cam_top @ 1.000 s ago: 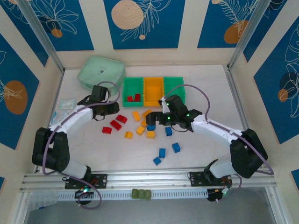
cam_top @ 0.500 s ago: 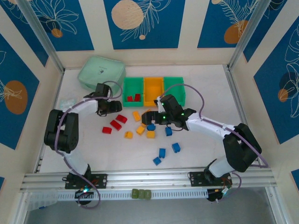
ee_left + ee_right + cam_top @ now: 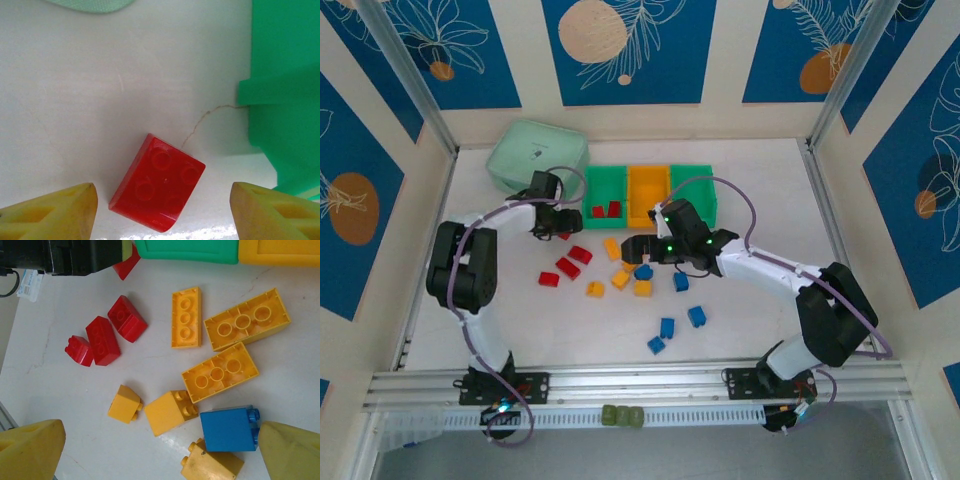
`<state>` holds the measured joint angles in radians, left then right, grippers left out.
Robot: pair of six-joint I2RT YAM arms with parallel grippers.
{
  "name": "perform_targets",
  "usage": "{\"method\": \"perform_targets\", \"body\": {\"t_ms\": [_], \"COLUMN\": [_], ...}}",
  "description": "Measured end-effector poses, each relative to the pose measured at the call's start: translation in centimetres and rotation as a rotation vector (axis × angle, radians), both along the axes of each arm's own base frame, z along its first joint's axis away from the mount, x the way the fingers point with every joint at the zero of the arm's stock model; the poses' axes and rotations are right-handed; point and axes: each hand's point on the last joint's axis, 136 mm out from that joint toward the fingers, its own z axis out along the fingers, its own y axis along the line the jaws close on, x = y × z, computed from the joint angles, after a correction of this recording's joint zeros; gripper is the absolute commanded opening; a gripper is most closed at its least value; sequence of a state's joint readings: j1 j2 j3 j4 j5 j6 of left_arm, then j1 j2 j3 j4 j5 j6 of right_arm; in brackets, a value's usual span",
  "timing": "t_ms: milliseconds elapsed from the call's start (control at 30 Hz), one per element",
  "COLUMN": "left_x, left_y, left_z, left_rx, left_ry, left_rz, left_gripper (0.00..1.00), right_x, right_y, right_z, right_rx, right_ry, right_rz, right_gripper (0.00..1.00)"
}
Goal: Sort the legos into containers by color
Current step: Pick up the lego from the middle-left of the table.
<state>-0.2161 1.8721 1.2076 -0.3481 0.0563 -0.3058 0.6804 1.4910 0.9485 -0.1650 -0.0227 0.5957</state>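
A: From above, the left claw (image 3: 556, 226) and right claw (image 3: 638, 250) both hang spread wide over loose bricks (image 3: 595, 289), just short of the bins (image 3: 650, 168).

B: Left wrist: a red brick (image 3: 157, 182) lies untouched between the jaws. It looks light, hard and slick, best pinched across its flat sides.

A: Right wrist: a blue brick (image 3: 229, 429) sits at the edge of that claw's gap.

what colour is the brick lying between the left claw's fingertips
Red. The brick shows best in the left wrist view, studs up on the white table.
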Motion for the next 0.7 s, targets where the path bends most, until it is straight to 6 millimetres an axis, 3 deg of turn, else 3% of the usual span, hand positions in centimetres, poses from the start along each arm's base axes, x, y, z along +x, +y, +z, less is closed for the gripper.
{"method": "perform_targets", "body": {"t_ms": [300, 700], "left_x": [0.4, 0.7], "left_y": [-0.2, 0.7], "left_z": [-1.3, -1.6], "left_rx": [0.004, 0.052], "left_ry": [0.043, 0.058], "left_rz": [-0.003, 0.029], "left_gripper": [0.65, 0.48], "right_x": [0.0, 0.1], "right_y": [0.0, -0.2], "right_z": [0.0, -0.1], "right_rx": [-0.001, -0.002], "right_ry": [0.001, 0.003], "right_rz": [0.000, -0.006], "right_gripper": [0.99, 0.99]}}
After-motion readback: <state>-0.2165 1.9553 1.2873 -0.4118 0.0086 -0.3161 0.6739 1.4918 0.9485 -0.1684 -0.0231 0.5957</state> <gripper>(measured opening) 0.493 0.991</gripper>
